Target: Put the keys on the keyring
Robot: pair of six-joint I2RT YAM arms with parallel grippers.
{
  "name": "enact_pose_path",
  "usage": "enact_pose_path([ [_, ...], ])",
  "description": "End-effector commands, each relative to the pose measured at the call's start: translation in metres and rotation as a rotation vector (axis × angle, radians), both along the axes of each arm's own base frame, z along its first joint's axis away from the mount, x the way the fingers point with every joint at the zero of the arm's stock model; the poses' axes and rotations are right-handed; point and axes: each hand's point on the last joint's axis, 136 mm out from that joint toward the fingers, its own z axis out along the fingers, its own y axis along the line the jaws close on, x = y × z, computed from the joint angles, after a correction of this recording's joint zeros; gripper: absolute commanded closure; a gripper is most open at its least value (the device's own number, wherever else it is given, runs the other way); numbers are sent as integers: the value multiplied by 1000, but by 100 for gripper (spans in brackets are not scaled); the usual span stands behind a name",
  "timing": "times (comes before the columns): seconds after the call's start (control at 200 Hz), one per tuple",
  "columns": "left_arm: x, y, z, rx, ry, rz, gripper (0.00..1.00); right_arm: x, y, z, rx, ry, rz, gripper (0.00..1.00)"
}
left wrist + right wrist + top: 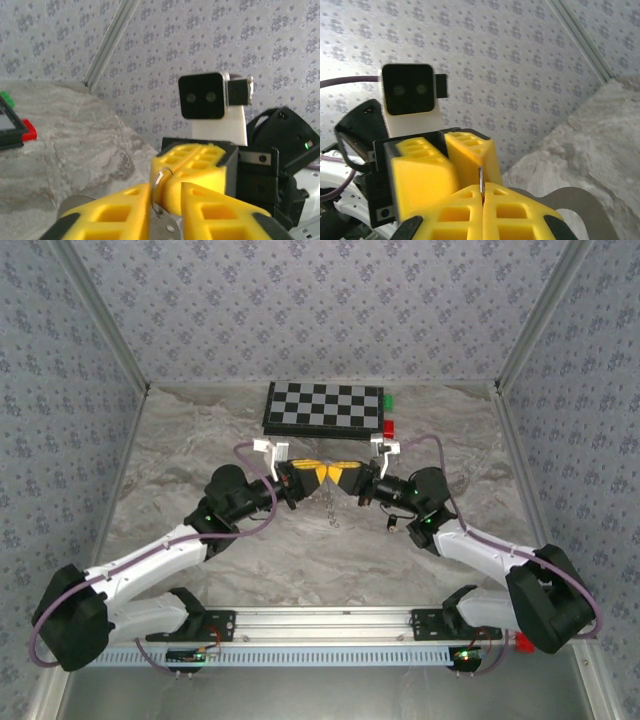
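setup: both arms meet tip to tip in mid-air above the table (330,562), in front of the chessboard (322,405). My read is that working off the surface leaves the loop free on all sides for threading.
right gripper (343,476): jaws fully closed on the keyring (481,183). A thin metal edge pokes out past the fingertips, probably so a bare end is offered to the other arm.
metal piece: a pale grey curved band (580,206) comes out from under the right fingers. It is a broad, flat metal piece, not more of the thin loop.
left gripper (316,473): jaws narrow, with a small gap between the pads.
key (162,227): a silvery tab with small holes sits in that gap, right at the ring's end. It is probably the key's metal part; I can't make out a black head, so I'm not certain. I can't tell whether it's pinched or just resting there.
alignment: the two finger pairs face each other, nearly touching, seams roughly in line. That would keep the tab's hole and the ring's end on one axis.
below: a long metal piece with a wavy outline hangs under the fingertips.
stage: I judge it mid-threading, with the key at the ring but not clearly on it.
risk: the parts are thin, so a slight misalignment or a loose left grip could drop the key.
bystanders: red block (389,427) and green block (388,400) sit at the board's right edge, well apart and not involved.
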Motion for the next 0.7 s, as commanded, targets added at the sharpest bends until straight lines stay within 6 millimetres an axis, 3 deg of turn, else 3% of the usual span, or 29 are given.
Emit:
enact_pose_path([
  [0.0,-6,7,21,11,-68,-5,69,1,-1,3,-138,-31,16,100],
  [0.205,3,29,15,33,-66,42,65,-12,-8,-15,-436,-71,35,100],
  [0.35,2,33,11,66,-74,15,63,-19,-13,-21,-564,-66,86,100],
  [0.535,-2,31,9,87,-77,-15,63,-20,-14,-25,-635,-87,126,100],
  [0.695,-11,26,6,95,-65,-79,63,-23,-8,-17,-595,-100,176,100],
])
